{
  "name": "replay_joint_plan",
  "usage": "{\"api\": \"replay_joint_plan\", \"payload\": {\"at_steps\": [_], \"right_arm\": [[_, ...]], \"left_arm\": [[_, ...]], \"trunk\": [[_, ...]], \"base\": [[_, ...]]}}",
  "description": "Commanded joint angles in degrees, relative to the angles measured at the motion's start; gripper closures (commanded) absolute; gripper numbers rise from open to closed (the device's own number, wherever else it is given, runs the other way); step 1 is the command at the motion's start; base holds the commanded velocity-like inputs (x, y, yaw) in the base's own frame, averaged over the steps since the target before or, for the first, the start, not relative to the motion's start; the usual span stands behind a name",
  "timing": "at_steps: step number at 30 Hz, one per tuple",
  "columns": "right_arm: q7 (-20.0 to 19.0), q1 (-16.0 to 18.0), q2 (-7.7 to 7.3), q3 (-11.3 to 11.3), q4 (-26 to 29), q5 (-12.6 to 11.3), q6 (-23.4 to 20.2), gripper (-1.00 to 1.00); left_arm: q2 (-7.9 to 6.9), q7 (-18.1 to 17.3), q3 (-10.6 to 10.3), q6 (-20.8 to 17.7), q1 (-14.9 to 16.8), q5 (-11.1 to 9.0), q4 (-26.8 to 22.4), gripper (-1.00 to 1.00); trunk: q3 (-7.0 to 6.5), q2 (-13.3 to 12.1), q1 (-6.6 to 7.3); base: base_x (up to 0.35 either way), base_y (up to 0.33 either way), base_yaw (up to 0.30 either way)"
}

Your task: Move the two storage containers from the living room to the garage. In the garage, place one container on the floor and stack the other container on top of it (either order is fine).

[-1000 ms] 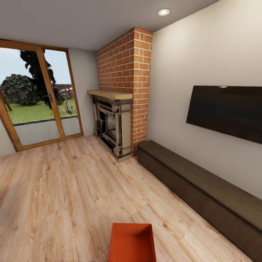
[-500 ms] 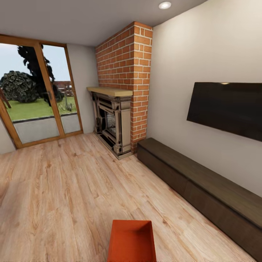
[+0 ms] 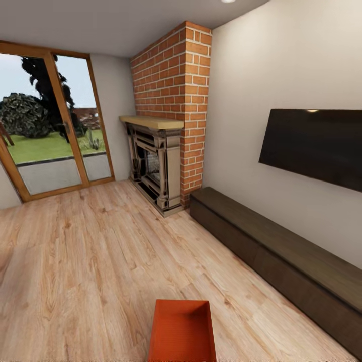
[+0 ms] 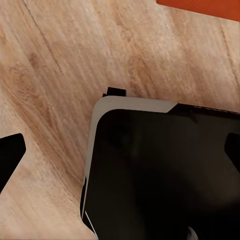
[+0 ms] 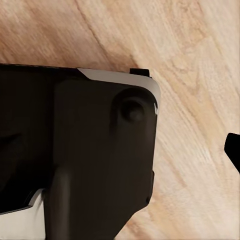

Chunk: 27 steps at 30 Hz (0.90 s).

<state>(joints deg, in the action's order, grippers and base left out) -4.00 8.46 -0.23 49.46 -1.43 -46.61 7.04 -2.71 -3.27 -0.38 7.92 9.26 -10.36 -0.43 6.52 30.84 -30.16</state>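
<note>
An orange-red storage container (image 3: 182, 331) sits on the light wood floor (image 3: 90, 261) of the living room, low and centre in the head view, well short of the brick fireplace (image 3: 161, 161) and the long dark cabinet (image 3: 281, 256); whether either gripper is apart or together cannot be told

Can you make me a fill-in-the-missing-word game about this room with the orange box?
1. The orange-red storage container sits on the light ______ plank floor.
2. The fireplace has a chimney made of red ______.
3. The black TV hangs on the wall above a long dark ______.
4. Through the glass doors you can see green ______ outside.

Missing words: wood; brick; cabinet; grass
</note>
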Motion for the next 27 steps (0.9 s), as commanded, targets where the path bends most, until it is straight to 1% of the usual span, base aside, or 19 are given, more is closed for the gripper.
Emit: {"api": "replay_joint_plan", "payload": {"at_steps": [1,27], "right_arm": [[-0.4,0.1,0.01,0.4,-0.2,-0.6,0.3,-1.0],[-0.4,0.0,0.06,0.4,-0.2,-0.6,0.3,-1.0]], "left_arm": [[-0.01,-0.3,-0.1,0.2,0.1,-0.5,0.1,-1.0],[-0.01,-0.3,-0.1,0.2,0.1,-0.5,0.1,-1.0]], "trunk": [[0.2,0.1,-0.02],[2.59,0.1,-0.02]], "base": [[0.0,0.0,0.0],[0.0,0.0,0.0]]}}
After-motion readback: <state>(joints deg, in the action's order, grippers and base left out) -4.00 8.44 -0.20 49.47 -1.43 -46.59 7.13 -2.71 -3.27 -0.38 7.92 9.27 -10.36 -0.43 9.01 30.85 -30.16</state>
